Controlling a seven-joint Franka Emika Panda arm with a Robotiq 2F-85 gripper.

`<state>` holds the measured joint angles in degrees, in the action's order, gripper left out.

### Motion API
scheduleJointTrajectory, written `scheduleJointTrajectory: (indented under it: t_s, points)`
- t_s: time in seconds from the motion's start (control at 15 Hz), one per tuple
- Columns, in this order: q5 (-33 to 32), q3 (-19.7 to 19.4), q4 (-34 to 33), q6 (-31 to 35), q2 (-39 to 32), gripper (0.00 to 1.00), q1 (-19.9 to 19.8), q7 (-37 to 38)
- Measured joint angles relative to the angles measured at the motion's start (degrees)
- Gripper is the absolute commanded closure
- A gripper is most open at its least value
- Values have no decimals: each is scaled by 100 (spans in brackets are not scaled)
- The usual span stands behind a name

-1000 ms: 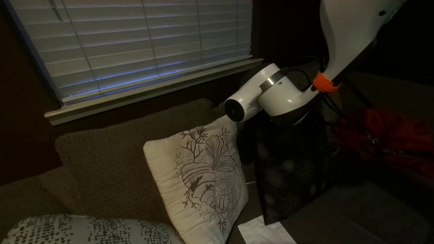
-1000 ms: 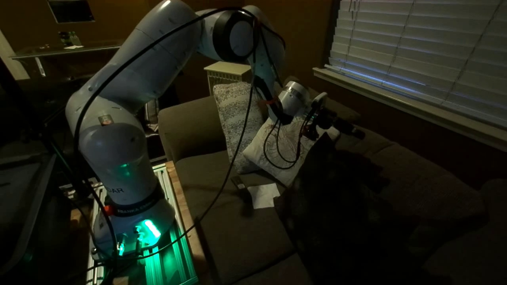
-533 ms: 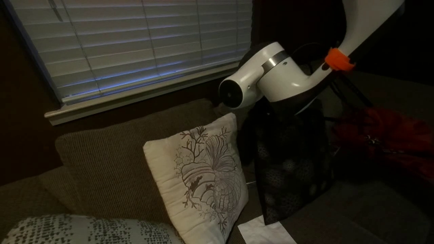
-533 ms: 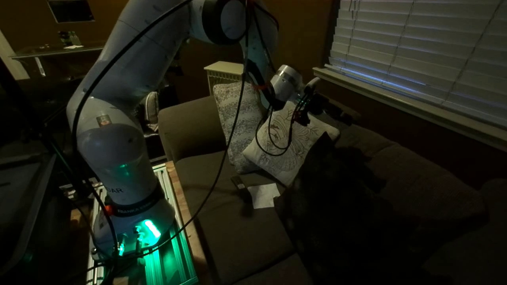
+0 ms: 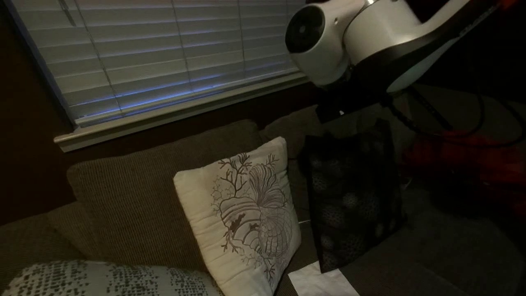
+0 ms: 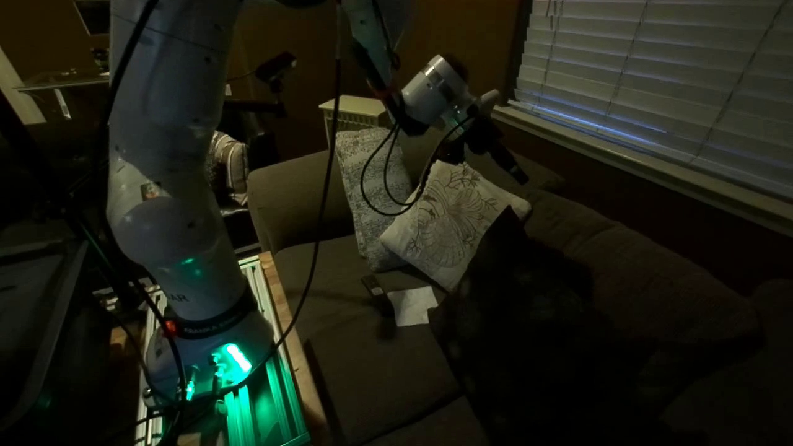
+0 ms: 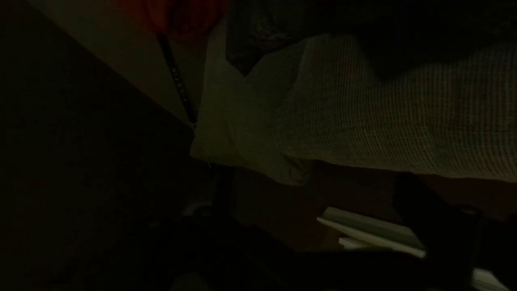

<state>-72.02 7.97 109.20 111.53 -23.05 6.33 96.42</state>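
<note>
The square black fabric pillow with pale round motifs (image 5: 355, 205) stands tilted on the ribbed brown sofa (image 6: 372, 371), a lower corner overlapping a flat white sheet (image 5: 322, 281). Above it — apart from its top edge — hangs the dark two-fingered gripper (image 6: 519, 175), fingers (image 7: 418, 200) spread wide. A cream cushion with a brown shell drawing (image 5: 254, 222) stands close on one side; a black cable loop (image 6: 389, 214) dangles under the wrist (image 6: 433, 93). Beyond the backrest's (image 5: 144, 193) upper edge, a strip of dark wall (image 5: 185, 130) leaves room below the off-white windowsill (image 5: 185, 111).
</note>
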Motion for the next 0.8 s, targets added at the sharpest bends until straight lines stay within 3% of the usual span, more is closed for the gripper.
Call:
scheduleJointTrajectory:
  t_s: [0.47,0.8]
  points:
    - [1578,-76,1159,2011,1266,0,-392,-988]
    - [3115,-183,1637,2071,1773,0,-395,-2267]
